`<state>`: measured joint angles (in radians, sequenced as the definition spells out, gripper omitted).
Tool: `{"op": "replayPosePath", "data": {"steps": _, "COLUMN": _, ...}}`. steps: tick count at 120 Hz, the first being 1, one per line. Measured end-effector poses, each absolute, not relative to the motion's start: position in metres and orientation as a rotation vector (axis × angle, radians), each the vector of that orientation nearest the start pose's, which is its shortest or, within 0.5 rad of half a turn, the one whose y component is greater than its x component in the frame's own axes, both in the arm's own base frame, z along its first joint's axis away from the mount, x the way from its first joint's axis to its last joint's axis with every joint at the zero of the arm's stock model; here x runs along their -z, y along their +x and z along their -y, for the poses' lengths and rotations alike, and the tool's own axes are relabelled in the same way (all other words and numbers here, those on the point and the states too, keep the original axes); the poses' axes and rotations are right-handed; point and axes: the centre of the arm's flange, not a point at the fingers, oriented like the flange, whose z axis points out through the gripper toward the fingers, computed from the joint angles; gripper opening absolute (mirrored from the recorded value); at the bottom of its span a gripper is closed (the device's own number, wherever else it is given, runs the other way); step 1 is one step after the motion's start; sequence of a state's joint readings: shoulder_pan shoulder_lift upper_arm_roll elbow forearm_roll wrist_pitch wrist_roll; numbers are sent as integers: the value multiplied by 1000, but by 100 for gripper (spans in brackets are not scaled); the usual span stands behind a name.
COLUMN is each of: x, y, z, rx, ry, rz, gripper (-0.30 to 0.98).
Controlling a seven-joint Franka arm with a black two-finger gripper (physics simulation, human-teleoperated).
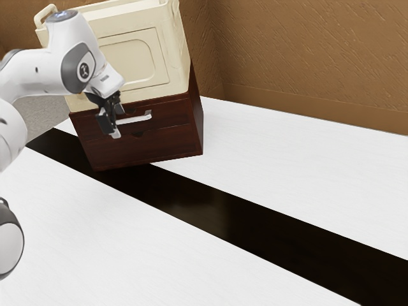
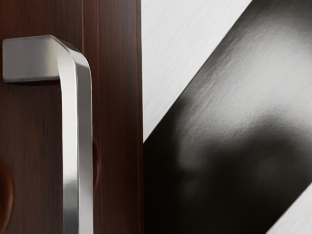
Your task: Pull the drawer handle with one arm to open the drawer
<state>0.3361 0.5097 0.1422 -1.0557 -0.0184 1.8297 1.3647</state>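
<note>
- Brown cabinet (image 1: 162,146) near the tabletop's (image 1: 287,166) corner at the exterior view's upper left, partly over a black strip (image 1: 217,213).
- Cream crate (image 1: 148,39) on top of it.
- Silver handle (image 1: 135,119) across the upper part of the cabinet's front, on the drawer (image 1: 173,113), which looks shut.
- Gripper (image 1: 111,132) tilted downward at the handle's end toward the exterior view's left; whether it is spread, pressed together or pinching the handle, I cannot tell.
- Handle's bent end and long bar plain in the wrist view.
</note>
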Motion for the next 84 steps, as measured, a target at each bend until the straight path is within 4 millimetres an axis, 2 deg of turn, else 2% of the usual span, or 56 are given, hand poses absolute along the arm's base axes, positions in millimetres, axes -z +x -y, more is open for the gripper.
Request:
{"op": "replayPosePath", "data": {"steps": 53, "x": -567, "y": 660, "z": -304, "rx": 213, "ry": -2588, "rz": -1305, "gripper": 69}}
{"op": "replayPosePath", "data": {"steps": 84, "x": -561, "y": 661, "z": -303, "rx": 229, "ry": -2605, "rz": -1309, "gripper": 86}}
